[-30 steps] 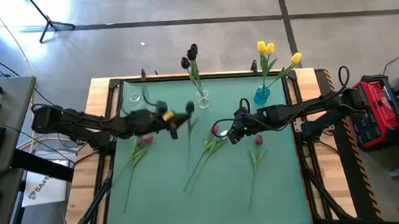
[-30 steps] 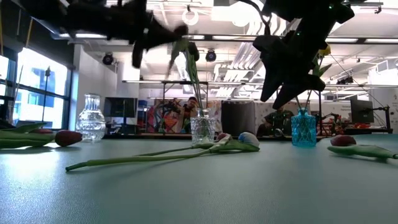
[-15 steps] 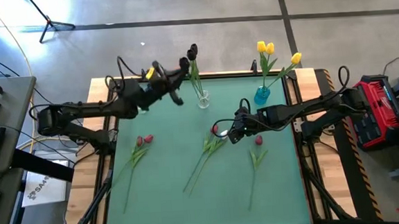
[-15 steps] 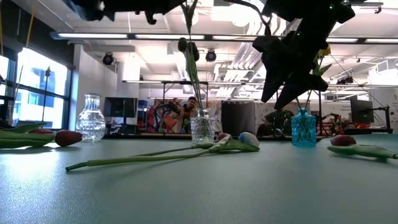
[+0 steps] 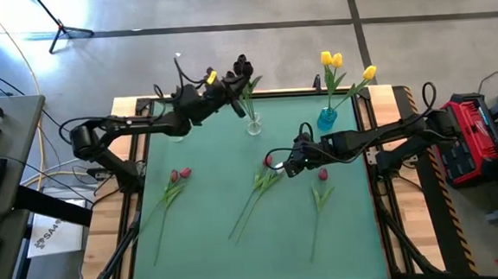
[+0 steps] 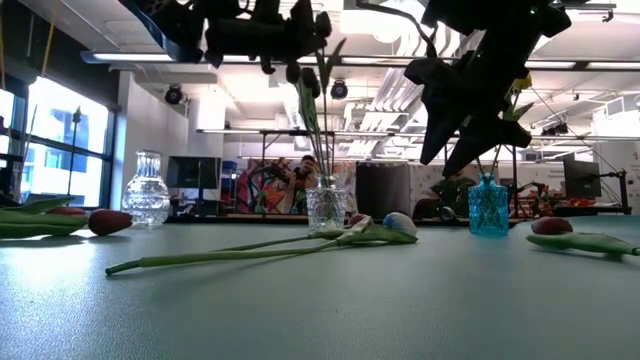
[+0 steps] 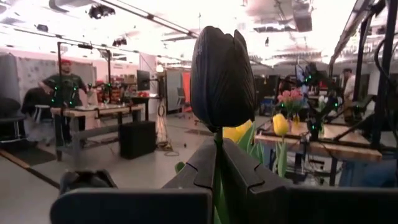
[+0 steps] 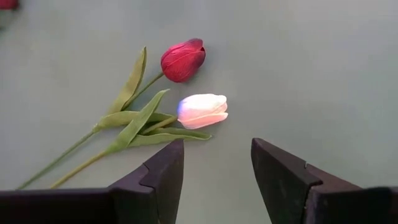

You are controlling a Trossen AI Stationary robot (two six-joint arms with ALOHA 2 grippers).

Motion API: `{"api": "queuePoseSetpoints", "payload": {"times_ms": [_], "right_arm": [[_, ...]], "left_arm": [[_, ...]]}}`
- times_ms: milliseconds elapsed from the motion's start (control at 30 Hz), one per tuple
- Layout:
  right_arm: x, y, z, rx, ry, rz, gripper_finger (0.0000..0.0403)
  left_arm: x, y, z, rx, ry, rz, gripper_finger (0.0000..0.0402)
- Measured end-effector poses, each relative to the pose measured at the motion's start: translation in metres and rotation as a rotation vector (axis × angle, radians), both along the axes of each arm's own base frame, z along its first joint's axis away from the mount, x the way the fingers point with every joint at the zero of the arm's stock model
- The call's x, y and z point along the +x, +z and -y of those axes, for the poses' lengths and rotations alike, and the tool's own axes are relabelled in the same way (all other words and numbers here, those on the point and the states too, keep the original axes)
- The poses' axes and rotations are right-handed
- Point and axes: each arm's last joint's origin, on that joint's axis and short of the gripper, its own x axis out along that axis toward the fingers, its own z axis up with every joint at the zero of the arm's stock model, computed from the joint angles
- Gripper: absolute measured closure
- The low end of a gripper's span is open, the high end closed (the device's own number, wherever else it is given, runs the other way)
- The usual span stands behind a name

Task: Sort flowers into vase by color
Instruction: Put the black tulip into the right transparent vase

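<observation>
Black tulip (image 7: 222, 81), smooth-petalled, in left end effector (image 7: 219, 163); right end effector (image 8: 216, 163) part open.

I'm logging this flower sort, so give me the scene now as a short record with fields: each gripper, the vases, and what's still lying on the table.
left gripper: shut on black tulip, raised by the clear vase
right gripper: open, above white tulip and red tulip
clear vase: holds black tulips
blue vase: holds yellow tulips
round glass vase: empty
loose on mat: five tulips

No text, label or number can be read anywhere except "SA4" on the white box.
</observation>
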Motion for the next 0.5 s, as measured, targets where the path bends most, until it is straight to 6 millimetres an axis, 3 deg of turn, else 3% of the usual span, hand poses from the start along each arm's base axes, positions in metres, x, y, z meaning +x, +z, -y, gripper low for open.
{"api": "queuePoseSetpoints", "payload": {"times_ms": [267, 500], "right_arm": [[0.0, 0.0, 0.0, 0.001, -0.002, -0.002, 0.0226], [0.0, 0.0, 0.0, 0.002, -0.002, -0.004, 0.0226]], "left_arm": [[0.003, -0.005, -0.001, -0.012, 0.012, -0.021, 0.0394], [0.004, -0.014, -0.003, -0.098, 0.034, -0.081, 0.0333]]}}
